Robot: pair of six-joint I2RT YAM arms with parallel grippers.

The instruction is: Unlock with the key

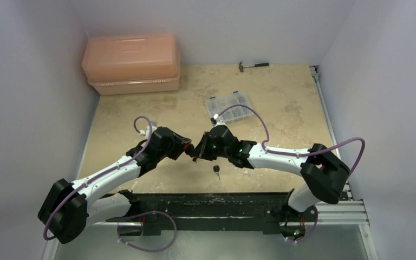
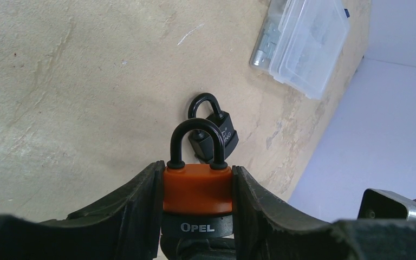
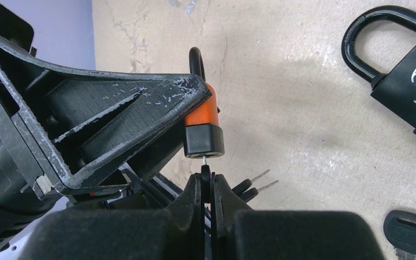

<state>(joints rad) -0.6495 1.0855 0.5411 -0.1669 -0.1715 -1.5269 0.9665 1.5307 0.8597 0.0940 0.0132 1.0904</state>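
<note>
The key (image 3: 206, 169) is clamped in the right jaws, seen edge-on in the right wrist view. Its black head shows only as a thin sliver between the two pads, and a short, fine silvery blade pokes out ahead of them. The blade's long axis runs straight out from the jaws towards the black base of the padlock (image 3: 202, 122), and its tip meets the keyhole there. I cannot tell whether it only touches or has entered, nor how deep it sits. The left jaws are clamped on the orange sides of the padlock (image 2: 197, 189), holding it off the counter (image 3: 303, 135) with the shackle pointing away from the key and the base turned towards it. The two sets of jaws face each other near the middle of the counter, so the right side is the one placed to act. The coming move looks like a push along the blade's own line, then a twist about it. The padlock body seems to lean a little off that line, so a skewed push could bend the thin blade or let the head slip in the pads. A second key (image 3: 409, 233) with a rounded black head lies flat on the counter just beside the right jaws. A black padlock (image 3: 411, 92) lies beyond it.
</note>
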